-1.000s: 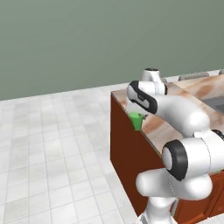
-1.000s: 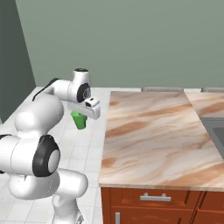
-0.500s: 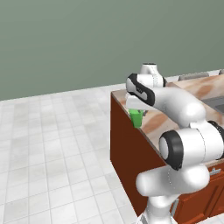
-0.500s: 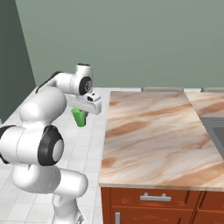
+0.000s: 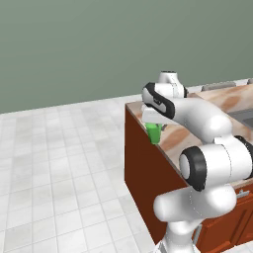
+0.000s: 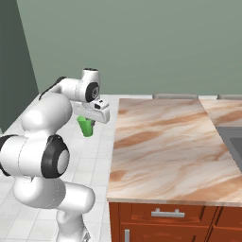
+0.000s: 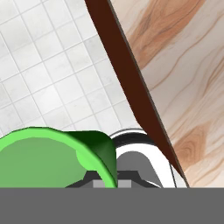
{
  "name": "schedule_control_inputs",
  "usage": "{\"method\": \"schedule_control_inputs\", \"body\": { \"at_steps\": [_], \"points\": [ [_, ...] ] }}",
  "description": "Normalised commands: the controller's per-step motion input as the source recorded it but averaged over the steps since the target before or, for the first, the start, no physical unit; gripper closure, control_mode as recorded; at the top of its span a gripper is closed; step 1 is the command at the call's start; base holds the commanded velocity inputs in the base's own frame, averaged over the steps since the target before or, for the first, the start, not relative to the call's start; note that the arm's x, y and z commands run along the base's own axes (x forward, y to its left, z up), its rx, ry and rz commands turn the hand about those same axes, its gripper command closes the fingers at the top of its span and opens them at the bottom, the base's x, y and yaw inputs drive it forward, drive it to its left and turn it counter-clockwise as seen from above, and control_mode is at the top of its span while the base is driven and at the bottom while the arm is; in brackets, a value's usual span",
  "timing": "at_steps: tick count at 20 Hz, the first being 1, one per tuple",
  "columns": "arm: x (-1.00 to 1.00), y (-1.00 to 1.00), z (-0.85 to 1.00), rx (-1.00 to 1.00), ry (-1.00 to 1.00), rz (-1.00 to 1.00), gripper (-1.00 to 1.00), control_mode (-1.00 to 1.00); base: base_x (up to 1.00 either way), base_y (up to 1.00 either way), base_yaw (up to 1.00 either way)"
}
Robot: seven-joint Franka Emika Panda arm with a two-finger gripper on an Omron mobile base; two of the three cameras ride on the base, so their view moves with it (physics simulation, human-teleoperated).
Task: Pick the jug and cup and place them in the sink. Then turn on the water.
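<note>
cup: small bright green tapered cup (image 6: 86, 126), hanging under the hand, off the counter's end, over the tiled floor; in the hand view its open rim (image 7: 52, 153) sits at 7 o'clock, close against the lens.
cup axis: roughly upright, rim up, narrow end down, as both base views show it (image 5: 154, 132).
gripper: gripper (image 6: 90, 118) closed tight on the cup; looks like a pinch on the rim wall; fingertips themselves hidden behind the green rim, so exact contact not readable.
hand vs cup: cup directly below the hand, touching it, nothing between.
counter: marbled brown-and-cream countertop (image 6: 165, 142) on a red-brown cabinet; counter edge (image 7: 135, 92) runs as a dark diagonal from 12 to 5 o'clock in the hand view, cup on the floor side of it.
sink: dark grey basin corner (image 6: 234, 142) at 3 o'clock in the right base view, far end of the counter, well apart from the cup.
key relation: sink lies across the whole counter from the held cup; carry goes toward 3 o'clock in the right base view, over the edge first.
step (judged): cup in transport, not yet over the counter.
risk (judged): rim pinch on a light cup may let it swing or slip during a wide sweep.
floor: pale grey tiles (image 5: 59, 163).
</note>
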Motion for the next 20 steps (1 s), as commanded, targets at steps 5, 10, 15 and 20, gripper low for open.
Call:
{"method": "schedule_control_inputs", "body": {
  "at_steps": [5, 10, 15, 20],
  "points": [
    [0.0, 0.0, 0.0, 0.0, 0.0, 0.0, 1.0, 1.0, -0.9, 0.0, 0.02],
    [0.0, 0.0, 0.0, 0.0, 0.0, 0.0, 1.0, 1.0, -0.89, -0.22, -0.01],
    [0.0, 0.0, 0.0, 0.0, 0.0, 0.0, 1.0, 1.0, -0.22, -0.85, 0.16],
    [0.0, 0.0, 0.0, 0.0, 0.0, 0.0, 1.0, 1.0, 0.2, -1.0, 0.31]
  ]
}}
